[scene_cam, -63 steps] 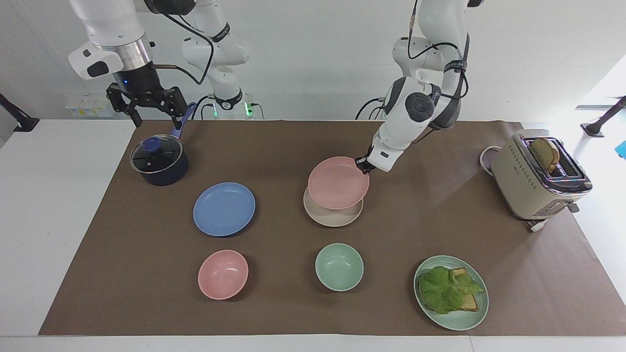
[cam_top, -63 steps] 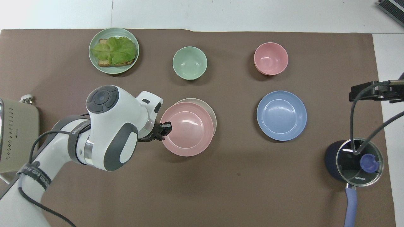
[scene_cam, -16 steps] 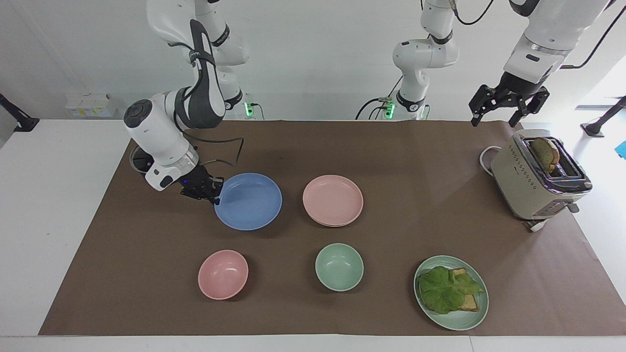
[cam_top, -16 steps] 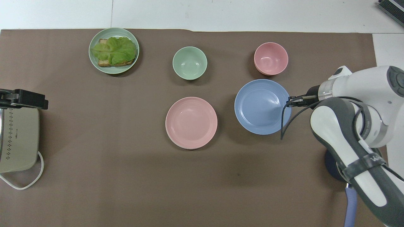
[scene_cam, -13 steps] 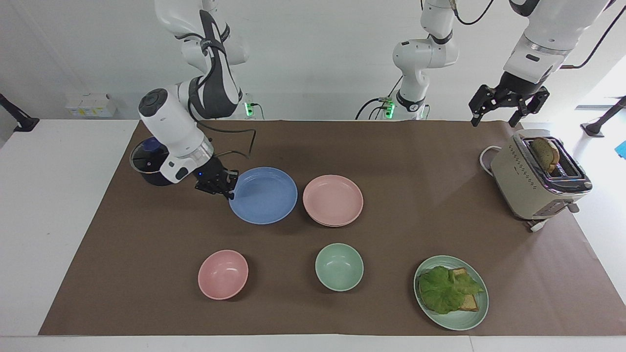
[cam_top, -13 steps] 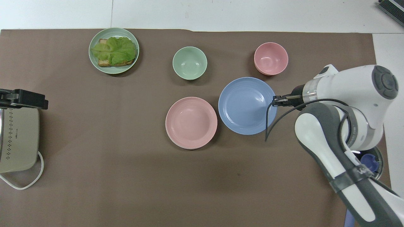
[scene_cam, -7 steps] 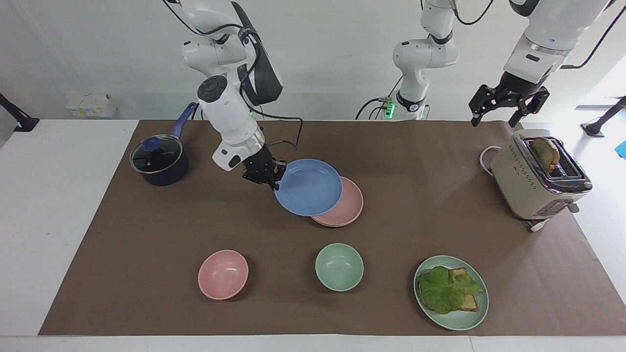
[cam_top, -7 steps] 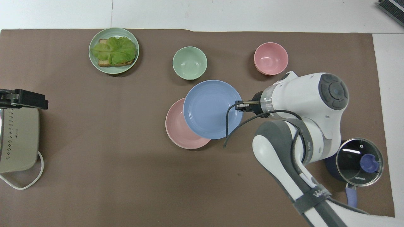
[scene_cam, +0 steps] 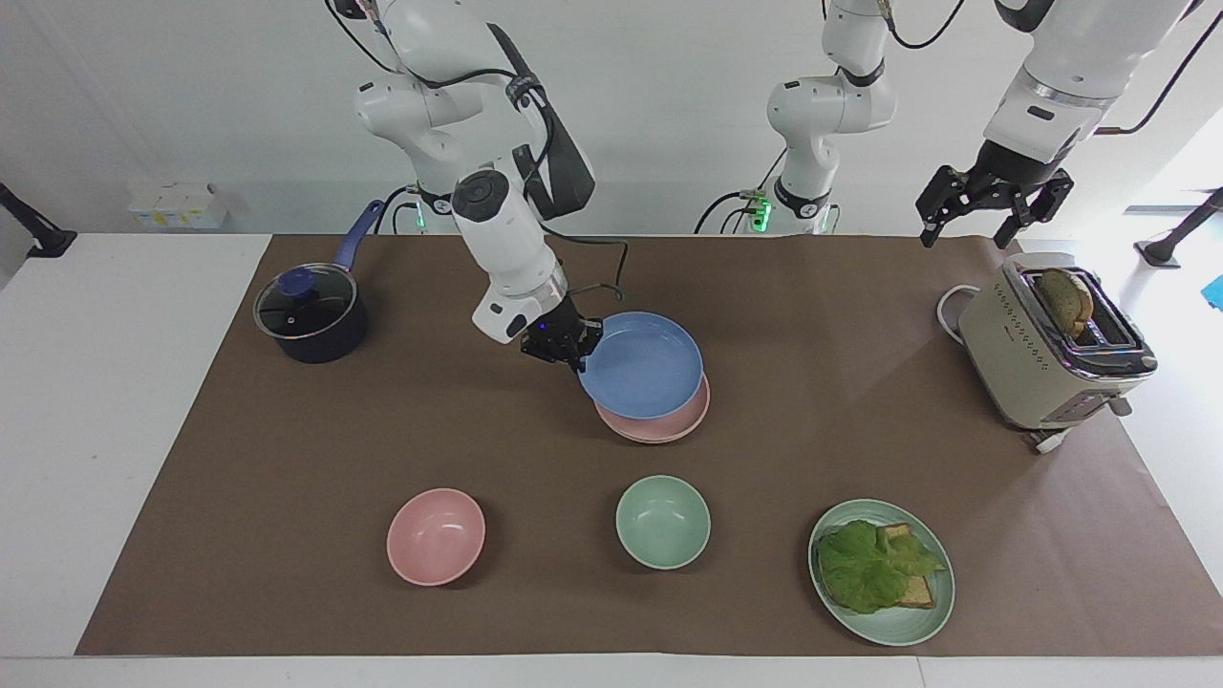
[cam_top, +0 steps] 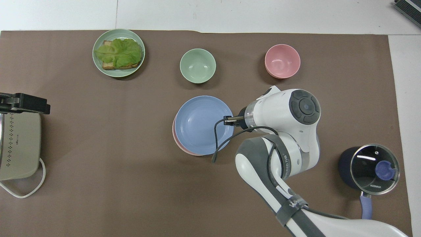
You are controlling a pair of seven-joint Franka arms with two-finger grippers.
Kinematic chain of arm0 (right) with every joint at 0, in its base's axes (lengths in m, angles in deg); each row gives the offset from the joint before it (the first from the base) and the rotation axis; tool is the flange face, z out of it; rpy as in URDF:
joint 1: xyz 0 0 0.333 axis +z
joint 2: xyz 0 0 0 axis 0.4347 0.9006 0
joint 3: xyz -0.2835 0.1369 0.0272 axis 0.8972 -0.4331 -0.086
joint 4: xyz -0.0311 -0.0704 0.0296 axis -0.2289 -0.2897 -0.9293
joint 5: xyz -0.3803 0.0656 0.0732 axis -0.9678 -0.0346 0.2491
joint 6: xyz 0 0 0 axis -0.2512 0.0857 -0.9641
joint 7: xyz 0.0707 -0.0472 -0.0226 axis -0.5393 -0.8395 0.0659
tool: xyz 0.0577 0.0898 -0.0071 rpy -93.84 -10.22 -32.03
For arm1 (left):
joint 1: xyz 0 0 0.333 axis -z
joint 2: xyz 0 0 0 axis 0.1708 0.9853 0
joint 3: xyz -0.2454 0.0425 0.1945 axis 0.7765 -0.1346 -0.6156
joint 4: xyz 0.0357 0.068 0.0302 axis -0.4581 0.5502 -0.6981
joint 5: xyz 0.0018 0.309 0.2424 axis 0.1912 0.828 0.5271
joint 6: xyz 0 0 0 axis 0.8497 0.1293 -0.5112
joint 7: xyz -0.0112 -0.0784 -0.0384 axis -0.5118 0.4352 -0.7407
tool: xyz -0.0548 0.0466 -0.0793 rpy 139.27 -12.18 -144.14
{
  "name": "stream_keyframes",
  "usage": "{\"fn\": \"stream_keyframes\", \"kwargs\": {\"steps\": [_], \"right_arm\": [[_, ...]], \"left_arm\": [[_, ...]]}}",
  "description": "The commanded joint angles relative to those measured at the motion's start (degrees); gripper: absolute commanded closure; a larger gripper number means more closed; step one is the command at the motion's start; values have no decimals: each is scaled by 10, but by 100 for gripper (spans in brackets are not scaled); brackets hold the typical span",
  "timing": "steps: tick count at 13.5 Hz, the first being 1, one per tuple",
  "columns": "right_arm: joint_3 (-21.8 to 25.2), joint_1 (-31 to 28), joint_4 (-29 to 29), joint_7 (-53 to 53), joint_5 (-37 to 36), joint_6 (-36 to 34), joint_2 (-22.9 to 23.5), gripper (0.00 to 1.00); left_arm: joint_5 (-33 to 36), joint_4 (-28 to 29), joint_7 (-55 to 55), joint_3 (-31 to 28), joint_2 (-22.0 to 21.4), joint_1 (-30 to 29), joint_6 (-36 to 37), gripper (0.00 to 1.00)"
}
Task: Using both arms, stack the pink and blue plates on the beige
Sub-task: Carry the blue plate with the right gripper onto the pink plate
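Blue plate (scene_cam: 640,365), pinched at its rim by the right gripper (scene_cam: 571,355), hangs over the pink plate (scene_cam: 669,423); beige presumably lies hidden underneath. Release remains. Left gripper (scene_cam: 994,196) waits open above the toaster (scene_cam: 1046,344).

Facing cam: high, across the table, looking at the robots, arm bases at 12 o'clock, wide enough to take in the whole brown mat (scene_cam: 287,459) plus white table edges. Overhead cam: high above the robots' end, looking forward and steeply down, arms entering from 6 o'clock, a bit tighter on the mat. Half a turn apart; both share the mat, so the toaster (scene_cam: 1051,349) sits at 3 o'clock in facing, 9 o'clock in overhead.
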Motion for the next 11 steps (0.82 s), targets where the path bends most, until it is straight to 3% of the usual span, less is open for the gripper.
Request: {"fn": "stream_keyframes", "kwargs": {"steps": [1, 11], "right_arm": [[1, 21, -11, -8, 6, 38, 18, 100], [2, 22, -40, 1, -9, 80, 26, 100]], "left_arm": [[10, 3, 7, 4, -3, -7, 5, 0], [10, 3, 7, 5, -3, -7, 5, 0]]}}
